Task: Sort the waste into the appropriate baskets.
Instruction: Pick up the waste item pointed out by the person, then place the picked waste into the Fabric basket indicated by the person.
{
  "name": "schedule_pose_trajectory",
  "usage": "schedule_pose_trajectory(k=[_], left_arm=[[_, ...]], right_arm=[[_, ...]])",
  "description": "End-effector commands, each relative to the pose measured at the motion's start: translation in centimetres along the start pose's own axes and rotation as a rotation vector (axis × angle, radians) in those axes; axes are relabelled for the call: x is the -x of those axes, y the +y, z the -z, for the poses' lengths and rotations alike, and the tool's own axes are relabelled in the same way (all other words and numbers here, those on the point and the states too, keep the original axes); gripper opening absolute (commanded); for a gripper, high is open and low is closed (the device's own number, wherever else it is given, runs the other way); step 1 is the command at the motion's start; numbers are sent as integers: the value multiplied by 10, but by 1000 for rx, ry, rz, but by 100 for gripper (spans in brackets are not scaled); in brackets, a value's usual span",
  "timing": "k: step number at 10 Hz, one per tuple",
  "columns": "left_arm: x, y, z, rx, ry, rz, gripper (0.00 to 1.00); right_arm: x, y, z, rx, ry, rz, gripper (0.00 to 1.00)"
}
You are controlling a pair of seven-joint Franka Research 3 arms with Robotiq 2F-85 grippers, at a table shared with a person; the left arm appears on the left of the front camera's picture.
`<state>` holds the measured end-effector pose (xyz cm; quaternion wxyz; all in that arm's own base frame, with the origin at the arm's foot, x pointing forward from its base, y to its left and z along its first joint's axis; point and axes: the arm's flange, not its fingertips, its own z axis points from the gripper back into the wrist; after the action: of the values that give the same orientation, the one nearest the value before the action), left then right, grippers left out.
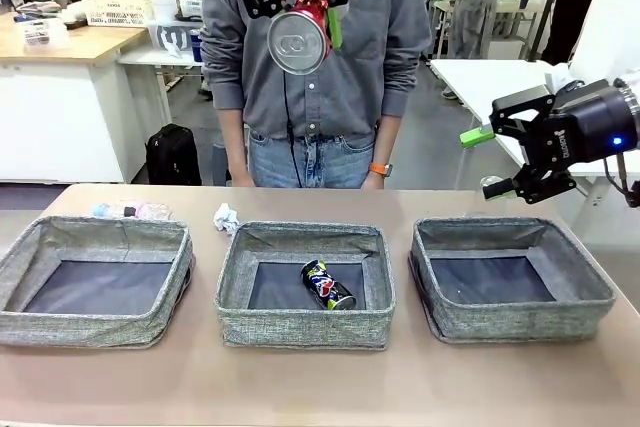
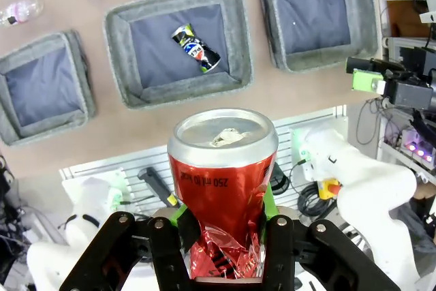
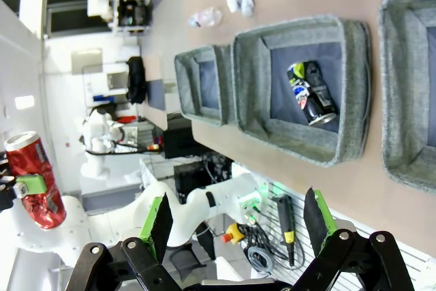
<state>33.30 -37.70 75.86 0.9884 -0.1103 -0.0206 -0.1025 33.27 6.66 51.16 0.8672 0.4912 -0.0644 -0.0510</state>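
You are looking across the table (image 1: pixel 320 387) at three grey woven baskets sitting in a row near its front edge. The middle basket (image 1: pixel 300 327) is holding the crushed dark blue-black can (image 1: pixel 328 285), which is lying on its side on the dark bottom, tilted across the floor toward the front right corner. The left basket (image 1: pixel 80 329) and the right basket (image 1: pixel 520 322) are each showing their whole dark bottom.

Your left gripper (image 1: pixel 305 9) is hanging high above the row, in front of the person's (image 1: pixel 310 97) chest in the front view. Its jaws are pinching the crushed red can (image 1: pixel 300 32) by its crumpled lower part. The can's silver end is facing toward the front camera. In the left wrist view the green pads (image 2: pixel 269 202) are pressing on both sides of the red can, and the middle basket is lying just beyond the can's end.

Your right gripper (image 1: pixel 488 161) is hovering off to the right, above and behind the right basket. Its jaws are standing spread wide with nothing between them, as the right wrist view is also showing.

Two pieces of waste are lying on the table behind the baskets. The crumpled white paper (image 1: pixel 226 217) is sitting beyond the gap between the left and middle baskets. The clear plastic bottle (image 1: pixel 130 211) is lying on its side just behind the left basket's far rim.
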Motion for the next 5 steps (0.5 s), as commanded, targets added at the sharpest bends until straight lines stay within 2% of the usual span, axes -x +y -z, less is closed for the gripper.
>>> schedule_pose_trajectory(k=[1,5], left_arm=[[5,2,0,-6,-3,-5,32],[5,2,0,-6,-3,-5,32]], right_arm=[[-2,1,-1,-1,10,-6,100],[-2,1,-1,-1,10,-6,100]])
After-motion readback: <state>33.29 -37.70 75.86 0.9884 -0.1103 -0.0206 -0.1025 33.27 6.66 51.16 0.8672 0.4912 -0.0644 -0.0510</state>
